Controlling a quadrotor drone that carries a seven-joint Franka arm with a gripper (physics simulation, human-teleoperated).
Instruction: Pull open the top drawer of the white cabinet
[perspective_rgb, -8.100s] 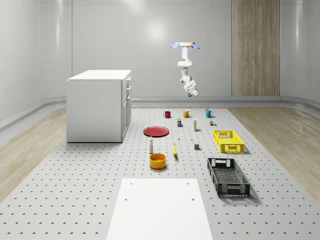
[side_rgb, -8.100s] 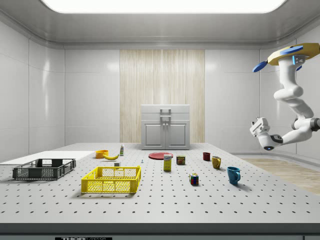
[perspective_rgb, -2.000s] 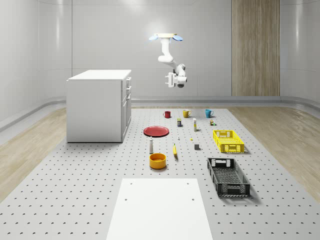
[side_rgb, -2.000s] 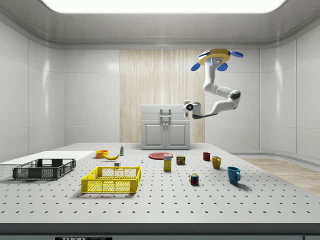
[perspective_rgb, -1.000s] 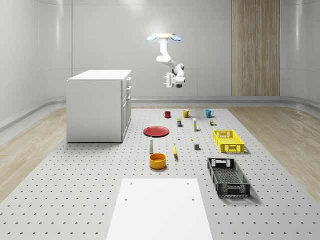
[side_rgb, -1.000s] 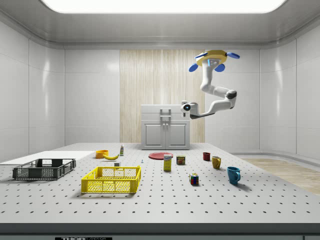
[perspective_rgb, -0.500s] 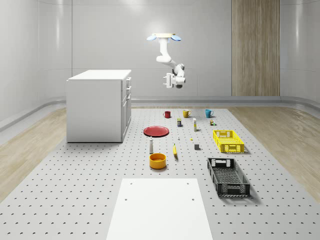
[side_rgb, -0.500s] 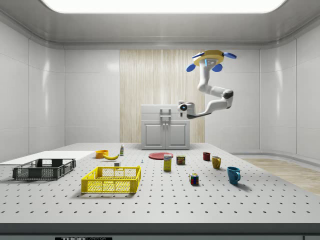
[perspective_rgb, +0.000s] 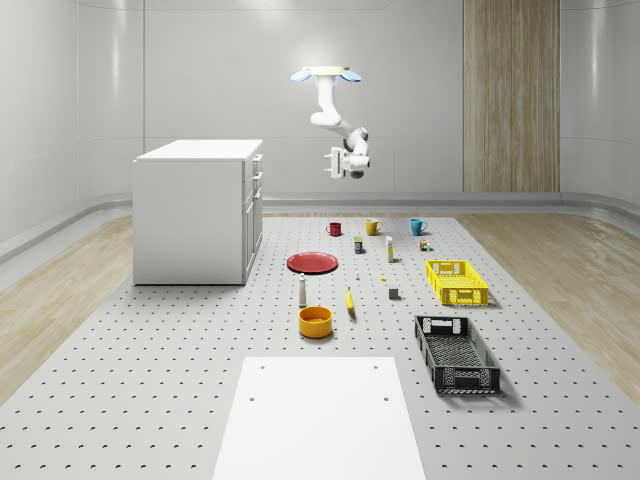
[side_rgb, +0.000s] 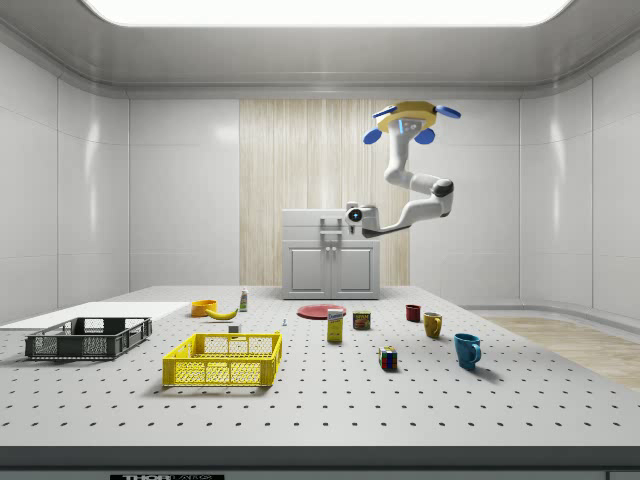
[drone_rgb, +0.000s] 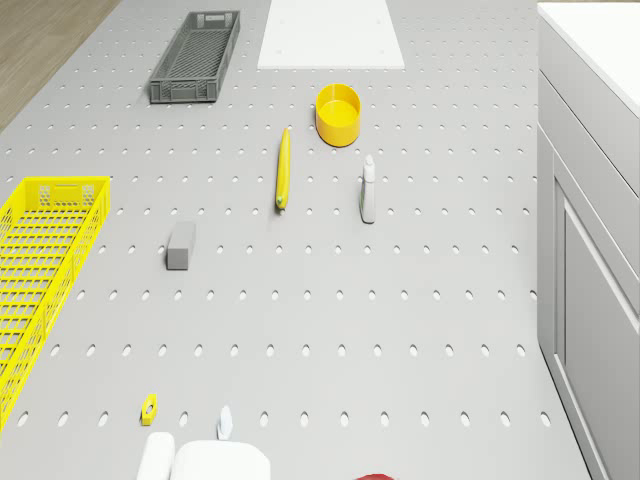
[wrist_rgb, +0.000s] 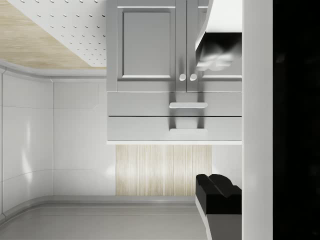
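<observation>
Since the earlier frames, we see the drone (perspective_rgb: 327, 74) and gripper (side_rgb: 352, 215) shifted closer to the white cabinet (perspective_rgb: 198, 210). The drone hovers over the far table (perspective_rgb: 150, 380), beside the cabinet. The gripper faces the closed top drawer (wrist_rgb: 175, 128), well apart. We cannot tell the finger gap.
</observation>
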